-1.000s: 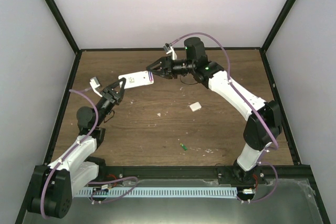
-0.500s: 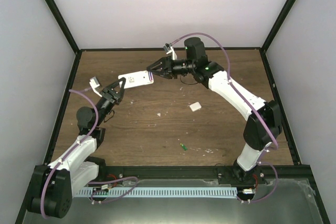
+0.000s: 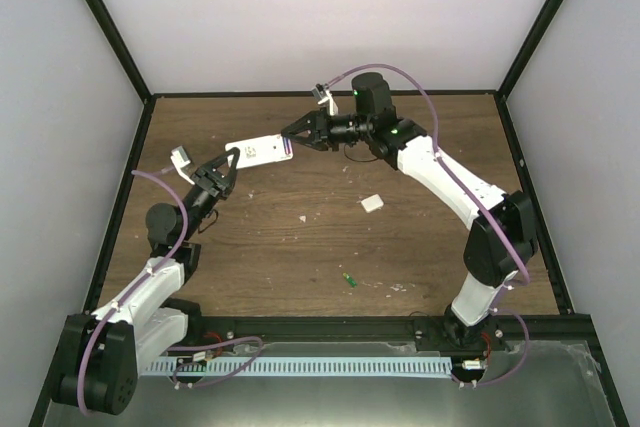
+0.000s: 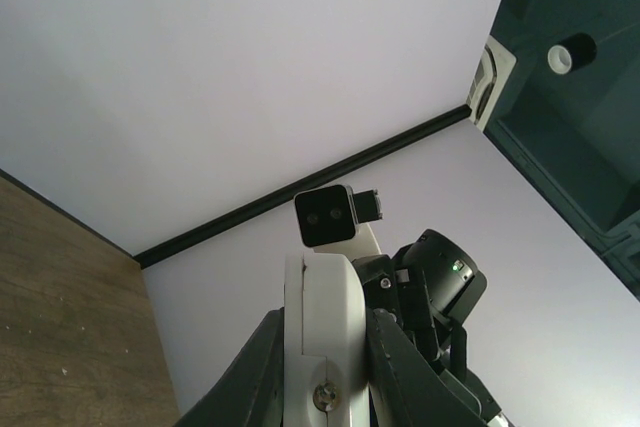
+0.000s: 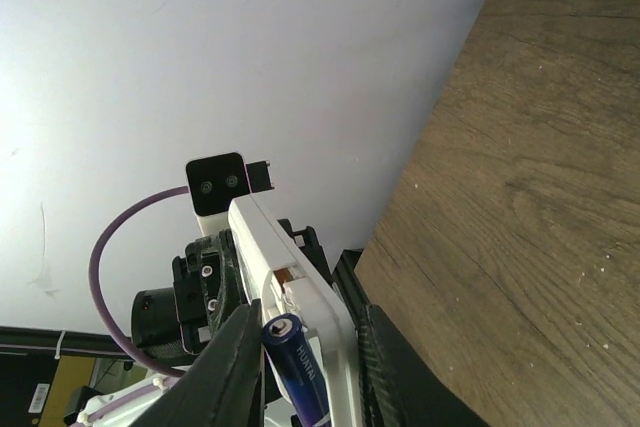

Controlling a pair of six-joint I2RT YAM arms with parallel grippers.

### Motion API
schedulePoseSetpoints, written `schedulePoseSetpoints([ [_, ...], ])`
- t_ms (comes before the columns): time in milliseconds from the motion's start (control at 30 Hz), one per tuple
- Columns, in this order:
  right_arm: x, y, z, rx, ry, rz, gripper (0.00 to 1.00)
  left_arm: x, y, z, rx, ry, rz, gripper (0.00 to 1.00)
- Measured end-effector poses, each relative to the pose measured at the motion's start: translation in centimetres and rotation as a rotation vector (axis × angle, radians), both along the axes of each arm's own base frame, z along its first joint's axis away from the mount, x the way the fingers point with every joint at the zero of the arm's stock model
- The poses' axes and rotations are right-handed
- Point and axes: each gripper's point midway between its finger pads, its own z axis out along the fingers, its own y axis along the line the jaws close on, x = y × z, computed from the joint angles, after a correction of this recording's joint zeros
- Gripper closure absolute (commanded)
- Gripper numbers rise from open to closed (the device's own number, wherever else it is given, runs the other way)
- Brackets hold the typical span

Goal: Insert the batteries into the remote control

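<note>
So the remote control (image 3: 256, 150) is up in the air, not lying on anything. It hangs over the far-left part of the worktop (image 3: 420, 237), stretched more or less level between the two arms. The left gripper (image 3: 232, 157) has it by the left end. In the left wrist view the white bar sits snug between both fingers, so that one's clamped down on it for sure.

At the other end is the purple-blue battery (image 5: 296, 365). In the right wrist view it lies lengthwise right against the remote, at the open slot on that end, where a bit of a brownish contact shows. The right gripper (image 3: 290, 138) comes in from the right side. Its fingers bracket the battery and the remote's end together, one finger along the battery and the other along the white edge. The gap is narrow, but honestly I can't tell if it's actually pinching anything or just sitting close around it.

The green battery (image 3: 349, 280) is on its own down on the wood, near the near edge and about halfway along it, well apart from both grippers. A small white square piece (image 3: 372, 204) lies flat around the middle of the worktop, a bit right of centre, between the green battery and the right arm's wrist.
</note>
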Motion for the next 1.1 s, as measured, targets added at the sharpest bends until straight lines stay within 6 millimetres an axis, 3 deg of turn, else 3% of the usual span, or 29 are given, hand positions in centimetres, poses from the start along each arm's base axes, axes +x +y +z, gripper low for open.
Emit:
schedulePoseSetpoints([
  [1100, -0.5, -0.2, -2.0, -0.011, -0.011, 0.004, 0.85, 0.2, -0.1, -0.8, 0.000, 0.032, -0.005, 1.00],
])
